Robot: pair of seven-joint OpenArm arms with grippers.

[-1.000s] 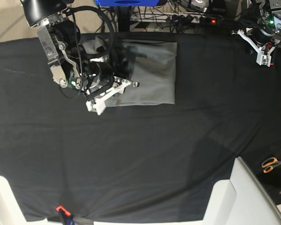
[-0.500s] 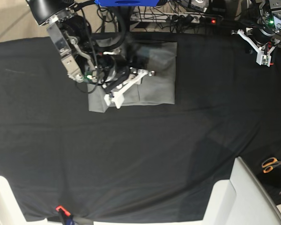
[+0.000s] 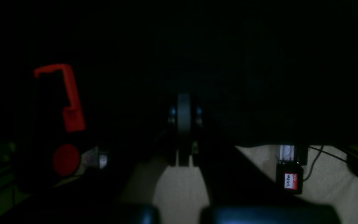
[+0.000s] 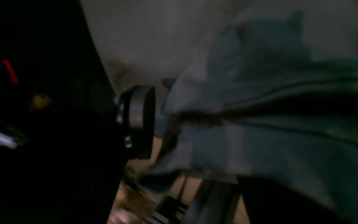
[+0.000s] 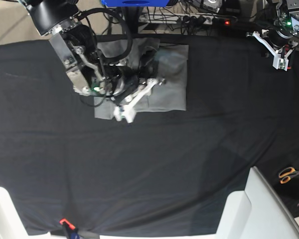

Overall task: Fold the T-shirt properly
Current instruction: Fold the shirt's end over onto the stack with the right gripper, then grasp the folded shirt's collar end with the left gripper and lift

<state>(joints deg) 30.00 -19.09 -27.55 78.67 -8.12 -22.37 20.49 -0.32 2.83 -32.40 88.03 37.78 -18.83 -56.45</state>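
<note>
T-shirt point(image 5: 164, 82) folded near the table's point(image 5: 154, 164) far edge.
Right gripper point(image 5: 139, 94) over it, jaws apart; left gripper point(image 5: 278, 55) closed, far corner.

I see the T-shirt point(image 5: 164, 84) as soft matt grey cloth, the table cloth point(image 5: 149, 164) matt black, the right gripper point(image 5: 139, 97) white plastic.

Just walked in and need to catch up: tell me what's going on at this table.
A two-armed robot is folding a grey T-shirt, which lies as a compact rectangle near the far edge of the black table cloth. The right gripper is over the shirt's near-left part, jaws partly apart, with fabric bunched beside one finger in its wrist view; whether it grips is unclear. The left gripper is shut, parked off at the far corner.
</note>
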